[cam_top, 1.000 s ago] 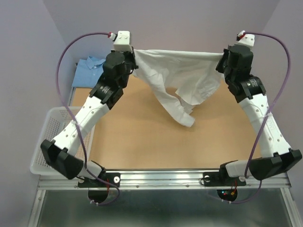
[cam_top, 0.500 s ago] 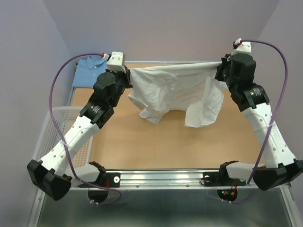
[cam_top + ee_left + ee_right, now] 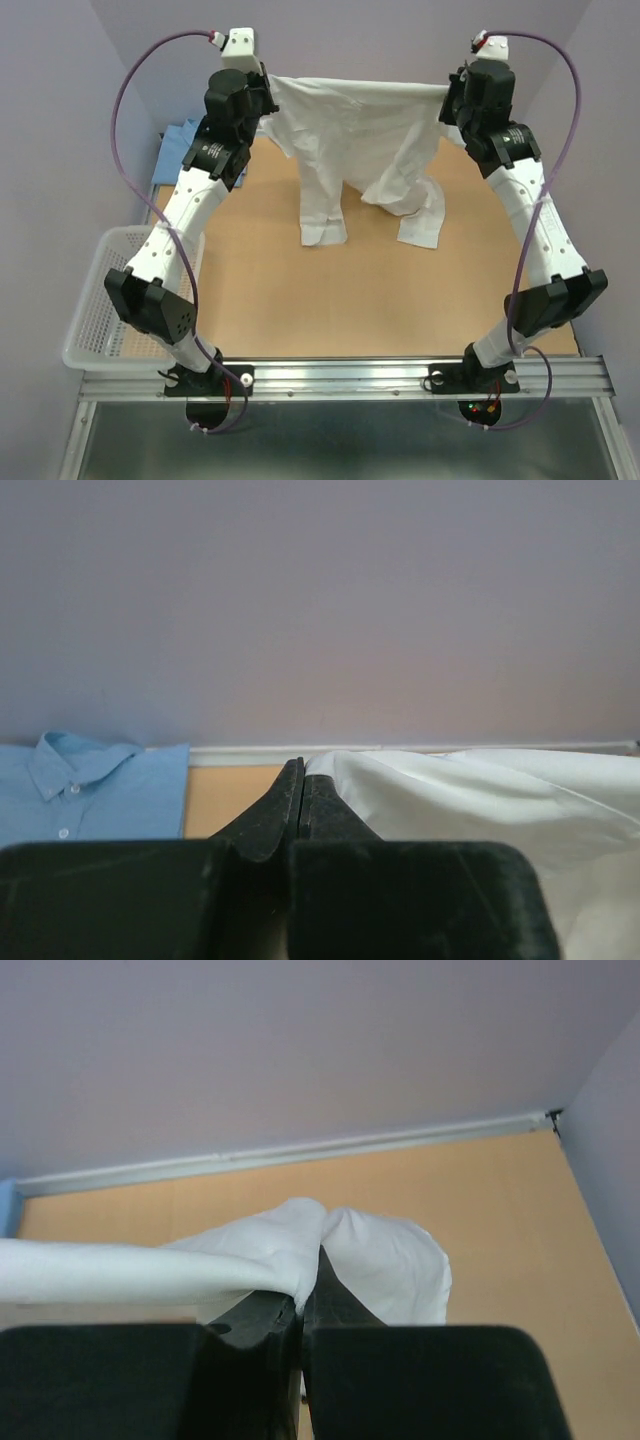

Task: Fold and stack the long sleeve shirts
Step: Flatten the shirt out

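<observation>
my left gripper [image 3: 302, 772] and right gripper [image 3: 311, 1260] are clamping the white shirt [image 3: 350, 135] by its top corners, hanging it over the table [image 3: 300, 300]; blue shirt [image 3: 95, 790] is lying far left; cloth is looking light and limp, probably sagging unless pinched at edges

Part of the blue shirt [image 3: 173, 150] behind the left arm [image 3: 183, 215], its collar and buttons in sight.
</observation>
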Tool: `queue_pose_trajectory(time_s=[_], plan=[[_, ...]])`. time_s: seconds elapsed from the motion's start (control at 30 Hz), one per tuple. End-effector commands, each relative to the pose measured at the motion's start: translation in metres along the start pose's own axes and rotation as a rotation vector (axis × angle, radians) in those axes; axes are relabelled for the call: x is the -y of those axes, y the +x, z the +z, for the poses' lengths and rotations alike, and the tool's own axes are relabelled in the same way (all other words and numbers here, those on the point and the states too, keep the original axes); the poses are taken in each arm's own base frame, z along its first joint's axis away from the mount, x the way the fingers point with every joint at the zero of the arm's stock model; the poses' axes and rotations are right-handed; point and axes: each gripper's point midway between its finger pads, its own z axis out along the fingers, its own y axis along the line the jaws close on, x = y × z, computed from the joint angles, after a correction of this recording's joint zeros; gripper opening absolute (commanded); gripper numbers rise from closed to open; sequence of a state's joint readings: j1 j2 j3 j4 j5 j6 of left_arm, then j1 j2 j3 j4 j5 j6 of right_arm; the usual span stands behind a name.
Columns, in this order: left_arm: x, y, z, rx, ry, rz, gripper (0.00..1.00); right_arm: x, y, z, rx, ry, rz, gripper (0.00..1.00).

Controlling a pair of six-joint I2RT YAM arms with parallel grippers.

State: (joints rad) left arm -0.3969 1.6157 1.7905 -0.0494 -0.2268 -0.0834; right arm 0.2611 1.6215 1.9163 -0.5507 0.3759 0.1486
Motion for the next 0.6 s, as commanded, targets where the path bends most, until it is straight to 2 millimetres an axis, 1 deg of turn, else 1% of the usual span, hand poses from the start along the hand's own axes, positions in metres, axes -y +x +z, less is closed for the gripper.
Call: queue_pose_trajectory(time_s=[0.0, 0.03, 0.07, 0.1, 0.13, 0.17, 0.2, 0.23, 0.27, 0.3, 0.33, 0.37, 0.4, 0.43, 0.47, 0.5, 0.53, 0.57], plan=[[0.000, -0.096, -0.064, 0.264, 0.074, -0.019, 0.00, 0.014, -0.102, -0.083, 0.282, -0.078, 0.079, 0.02], [-0.001, -0.091, -0.071, 0.274, 0.079, -0.022, 0.00, 0.014, -0.095, -0.089, 0.274, -0.098, 0.081, 0.03], [-0.006, -0.104, -0.093, 0.325, 0.085, -0.035, 0.00, 0.008, -0.088, -0.095, 0.262, -0.142, 0.096, 0.04], [-0.010, -0.064, -0.089, 0.250, 0.077, -0.016, 0.00, 0.006, -0.050, -0.084, 0.181, -0.157, 0.074, 0.04], [-0.013, -0.047, -0.092, 0.220, 0.074, -0.009, 0.00, 0.008, -0.046, -0.101, 0.187, -0.184, 0.084, 0.06], [-0.017, -0.012, -0.098, 0.156, 0.072, 0.007, 0.00, 0.003, 0.001, -0.090, 0.083, -0.210, 0.083, 0.06], [-0.021, 0.010, -0.101, 0.114, 0.068, 0.017, 0.00, 0.000, 0.020, -0.094, 0.046, -0.236, 0.084, 0.08], [-0.007, 0.034, -0.107, 0.051, 0.136, -0.096, 0.00, -0.002, 0.042, -0.095, 0.000, -0.262, 0.079, 0.11], [-0.012, 0.082, -0.116, -0.052, 0.133, -0.106, 0.00, -0.007, 0.063, -0.107, -0.043, -0.317, 0.101, 0.13], [-0.010, 0.107, -0.123, -0.113, 0.137, -0.165, 0.00, -0.006, 0.119, -0.102, -0.167, -0.323, 0.101, 0.17], [-0.012, 0.132, -0.130, -0.170, 0.132, -0.199, 0.00, -0.011, 0.149, -0.107, -0.241, -0.363, 0.115, 0.22], [-0.014, 0.151, -0.142, -0.221, 0.131, -0.227, 0.00, -0.023, 0.169, -0.122, -0.313, -0.444, 0.168, 0.28], [-0.013, 0.193, -0.155, -0.325, 0.132, -0.291, 0.00, -0.022, 0.216, -0.129, -0.446, -0.446, 0.190, 0.38], [-0.014, 0.200, -0.166, -0.344, 0.134, -0.317, 0.01, -0.025, 0.233, -0.137, -0.505, -0.469, 0.217, 0.44], [-0.010, 0.213, -0.177, -0.397, 0.161, -0.339, 0.04, -0.033, 0.247, -0.150, -0.577, -0.517, 0.264, 0.49], [-0.006, 0.226, -0.187, -0.430, 0.178, -0.376, 0.14, -0.033, 0.255, -0.157, -0.603, -0.530, 0.279, 0.61], [-0.007, 0.226, -0.199, -0.443, 0.179, -0.386, 0.22, -0.033, 0.263, -0.161, -0.632, -0.532, 0.288, 0.67], [-0.008, 0.228, -0.204, -0.450, 0.180, -0.395, 0.30, -0.031, 0.261, -0.161, -0.626, -0.525, 0.279, 0.72]])
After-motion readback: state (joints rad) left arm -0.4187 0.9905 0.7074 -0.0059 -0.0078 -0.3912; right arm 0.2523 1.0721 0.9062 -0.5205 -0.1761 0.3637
